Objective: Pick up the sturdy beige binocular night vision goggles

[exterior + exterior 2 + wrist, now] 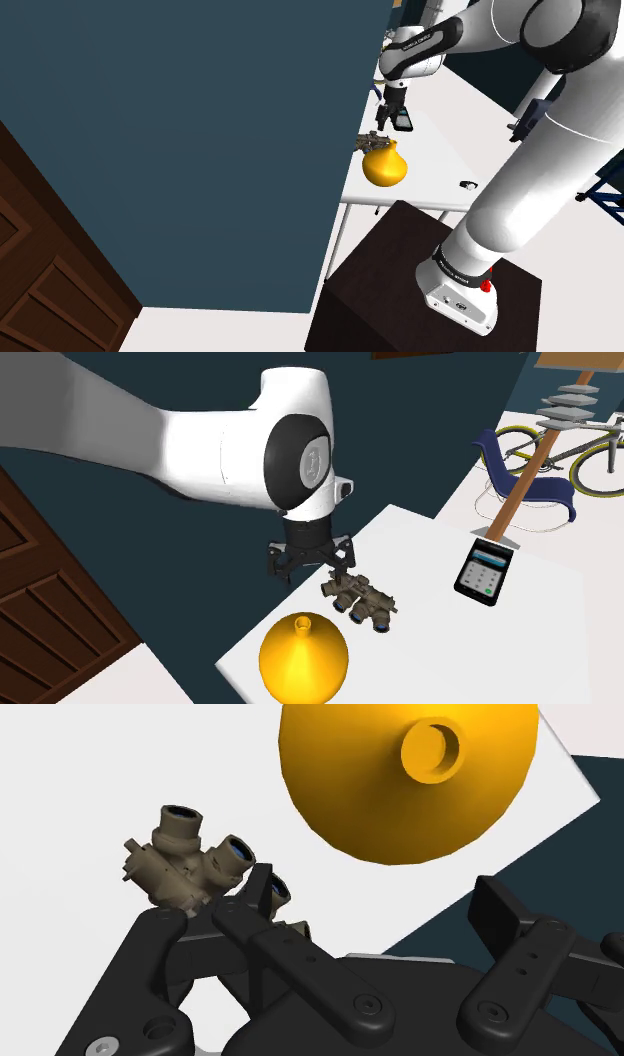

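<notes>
Wrist view: gripper (380,891) spread wide, empty, beside beige goggles (182,867) near yellow vase (385,789).

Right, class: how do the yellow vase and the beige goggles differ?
The vase is plain orange-yellow; the goggles are beige-brown with dark lenses. The vase is one smooth round body; the goggles are a cluster of short tubes. The vase is bulkier than the goggles. Both rest on the white table.
</notes>
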You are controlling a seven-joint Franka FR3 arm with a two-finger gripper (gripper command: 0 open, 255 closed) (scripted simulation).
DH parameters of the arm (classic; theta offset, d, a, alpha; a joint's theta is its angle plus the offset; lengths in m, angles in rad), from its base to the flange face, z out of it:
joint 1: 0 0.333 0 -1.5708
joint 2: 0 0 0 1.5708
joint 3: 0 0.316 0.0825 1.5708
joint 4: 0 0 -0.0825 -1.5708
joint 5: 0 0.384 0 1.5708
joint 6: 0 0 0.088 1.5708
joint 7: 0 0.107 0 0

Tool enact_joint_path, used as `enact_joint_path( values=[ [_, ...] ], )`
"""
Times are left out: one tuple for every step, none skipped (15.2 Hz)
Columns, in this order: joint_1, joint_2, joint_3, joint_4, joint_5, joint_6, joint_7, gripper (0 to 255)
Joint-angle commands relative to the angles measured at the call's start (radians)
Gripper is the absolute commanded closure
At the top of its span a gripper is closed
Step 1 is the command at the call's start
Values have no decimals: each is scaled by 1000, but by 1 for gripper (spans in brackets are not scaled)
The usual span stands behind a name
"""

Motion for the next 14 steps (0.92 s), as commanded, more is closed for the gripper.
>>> enact_joint_path(
  values=[
    [-17, 95, -18, 60, 62, 36, -71, 0],
    [-28, 136, -21, 92, 92, 44, -102, 0],
    [-41, 177, -21, 125, 122, 51, -133, 0],
    [-56, 219, -19, 159, 152, 56, -162, 0],
    [-72, 260, -15, 195, 181, 59, -190, 0],
    [-89, 301, -11, 233, 210, 60, -216, 0],
    [-108, 342, -4, 272, 237, 60, -241, 0],
    [-128, 382, 3, 314, 262, 57, -265, 0],
    [-149, 423, 12, 357, 286, 54, -286, 0],
    [-169, 463, 21, 401, 308, 48, -305, 0],
    [-191, 504, 30, 448, 328, 41, -322, 0],
    [-212, 545, 40, 497, 347, 32, -338, 0],
    [-234, 586, 50, 549, 365, 22, -352, 0],
    [-255, 627, 60, 601, 380, 11, -364, 0]
  ],
)
